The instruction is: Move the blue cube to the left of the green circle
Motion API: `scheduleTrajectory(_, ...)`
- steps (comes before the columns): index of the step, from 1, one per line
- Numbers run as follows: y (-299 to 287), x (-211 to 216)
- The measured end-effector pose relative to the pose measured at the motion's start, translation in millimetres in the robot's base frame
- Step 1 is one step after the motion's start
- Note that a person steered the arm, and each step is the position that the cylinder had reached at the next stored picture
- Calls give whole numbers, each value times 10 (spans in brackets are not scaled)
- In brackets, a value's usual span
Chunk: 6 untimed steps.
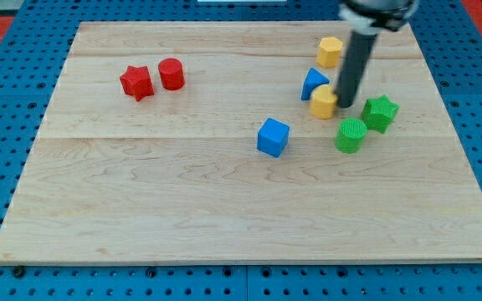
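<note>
Here, in the one camera view, my rod comes down from the top edge, right of centre, its upper part cut off by the frame, so I cannot see how it joins the arm. I carry no claw, only my tip (pixel 344 105), which sits just right of a yellow block (pixel 324 102), touching or nearly so; the rod hides that block's right edge, so I cannot tell which. The blue cube (pixel 273 137) lies near the middle of the wooden board (pixel 182 201), left of and a little nearer than my tip, apart from it. The green circle (pixel 351 135) stands to its right, with a green star (pixel 380 113) just beyond. A second blue block (pixel 314 84), a triangular one, is partly covered by the yellow one. Another yellow block (pixel 329 51) sits farther back. A red star (pixel 137 82) and red cylinder (pixel 171 73) stand far left.
</note>
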<state>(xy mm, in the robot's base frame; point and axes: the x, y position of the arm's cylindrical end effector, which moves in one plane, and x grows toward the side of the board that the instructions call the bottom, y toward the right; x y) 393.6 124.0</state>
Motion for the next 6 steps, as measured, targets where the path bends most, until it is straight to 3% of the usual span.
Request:
scheduleTrajectory(1, 0, 147)
scheduleTrajectory(2, -577, 202)
scheduleTrajectory(4, -1744, -128)
scheduleTrajectory(5, -1621, 251)
scheduleTrajectory(6, -969, 536)
